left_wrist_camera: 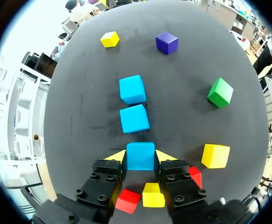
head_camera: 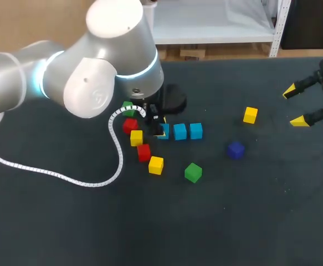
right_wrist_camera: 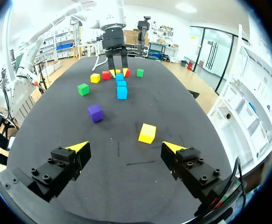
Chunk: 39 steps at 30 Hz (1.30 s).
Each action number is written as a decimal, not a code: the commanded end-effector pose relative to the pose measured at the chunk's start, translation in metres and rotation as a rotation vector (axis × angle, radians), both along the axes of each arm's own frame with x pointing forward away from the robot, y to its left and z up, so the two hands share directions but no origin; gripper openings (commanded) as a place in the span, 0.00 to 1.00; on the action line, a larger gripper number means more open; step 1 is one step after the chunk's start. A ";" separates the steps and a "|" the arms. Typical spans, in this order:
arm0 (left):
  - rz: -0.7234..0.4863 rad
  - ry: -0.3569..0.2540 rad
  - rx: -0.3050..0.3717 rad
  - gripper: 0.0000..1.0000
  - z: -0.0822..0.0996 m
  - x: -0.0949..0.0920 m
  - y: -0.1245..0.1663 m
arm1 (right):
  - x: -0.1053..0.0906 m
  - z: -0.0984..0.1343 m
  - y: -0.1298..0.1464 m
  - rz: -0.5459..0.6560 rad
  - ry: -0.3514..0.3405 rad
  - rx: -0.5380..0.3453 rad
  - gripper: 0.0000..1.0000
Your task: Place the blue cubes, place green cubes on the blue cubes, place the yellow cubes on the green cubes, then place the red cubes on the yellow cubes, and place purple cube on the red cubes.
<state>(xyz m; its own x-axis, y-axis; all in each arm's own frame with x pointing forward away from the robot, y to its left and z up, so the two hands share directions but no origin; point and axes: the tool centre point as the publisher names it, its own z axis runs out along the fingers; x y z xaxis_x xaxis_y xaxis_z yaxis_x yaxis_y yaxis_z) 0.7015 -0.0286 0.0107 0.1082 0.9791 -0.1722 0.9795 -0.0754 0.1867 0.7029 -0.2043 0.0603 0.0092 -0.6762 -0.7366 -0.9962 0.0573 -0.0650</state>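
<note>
At our far left, our left arm (head_camera: pixel 67 77) stretches over the table (head_camera: pixel 250 221), and its white cable (head_camera: pixel 50 173) loops across the dark surface. Our left gripper (left_wrist_camera: pixel 140 156) stands low at the left end of a row of three blue cubes. Its jaws are narrowed onto the left blue cube (left_wrist_camera: pixel 140 162), with a yellow tip against each side (the cube looks to be resting on the table).

Several cubes are crowded on that gripper's left and near side. We see a green cube (head_camera: pixel 128 107) partly behind the cable, then a red cube (head_camera: pixel 129 125) with a yellow cube (head_camera: pixel 136 137) just beside it. Next come a second red cube (head_camera: pixel 143 152) and a second yellow cube (head_camera: pixel 155 165).

To the right, the middle blue cube (head_camera: pixel 179 131) and the right blue cube (head_camera: pixel 196 131) continue the line, close together with slight gaps. Further right a second green cube (head_camera: pixel 193 172) lies alone, nearer the robot. After it come the purple cube (head_camera: pixel 235 150) and a third yellow cube (head_camera: pixel 250 114).

At the right edge our right gripper (right_wrist_camera: pixel 125 146) hovers with its jaws spread wide and holds nothing. It is well apart from every cube.
</note>
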 end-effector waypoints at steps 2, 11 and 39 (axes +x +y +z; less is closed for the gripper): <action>-0.006 0.007 0.006 0.00 -0.001 0.006 -0.003 | -0.001 0.000 0.000 -0.002 -0.002 0.000 1.00; -0.008 0.016 0.006 0.00 -0.003 0.005 -0.004 | -0.001 0.000 0.000 -0.002 -0.002 0.000 1.00; 0.004 0.024 0.008 0.00 -0.007 0.005 -0.003 | -0.001 0.000 0.000 -0.002 -0.002 0.000 1.00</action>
